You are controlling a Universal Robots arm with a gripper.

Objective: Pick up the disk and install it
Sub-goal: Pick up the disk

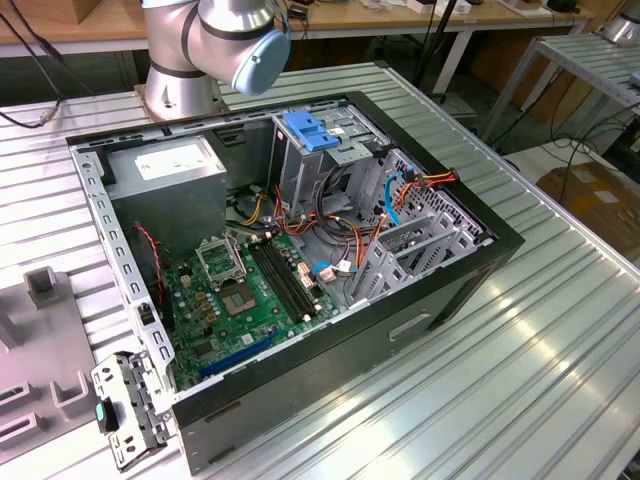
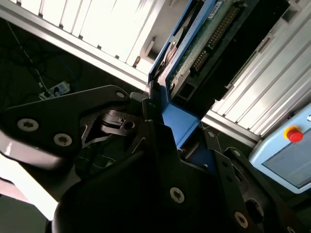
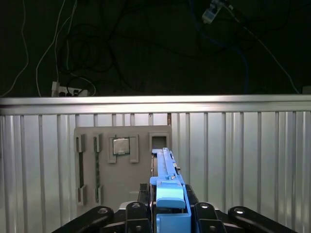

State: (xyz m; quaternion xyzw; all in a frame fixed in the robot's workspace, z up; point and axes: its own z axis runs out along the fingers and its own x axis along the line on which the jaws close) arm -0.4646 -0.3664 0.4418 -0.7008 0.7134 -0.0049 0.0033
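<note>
tool [image 3: 167, 216] is clamped tight on the disk [image 3: 164, 167], held edge-on; grip looks thin, so it could twist and jam at the cage [image 1: 325, 165], 12 o'clock in the case [image 1: 330, 385]

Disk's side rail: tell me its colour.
Blue; the disk's plastic rail shows best in the first wrist view.

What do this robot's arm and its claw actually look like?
The arm is thick silver-grey metal with rounded joints, one closed by a light-blue round cap. The gripper is black, built of flat angular links fastened with silver screws.
</note>
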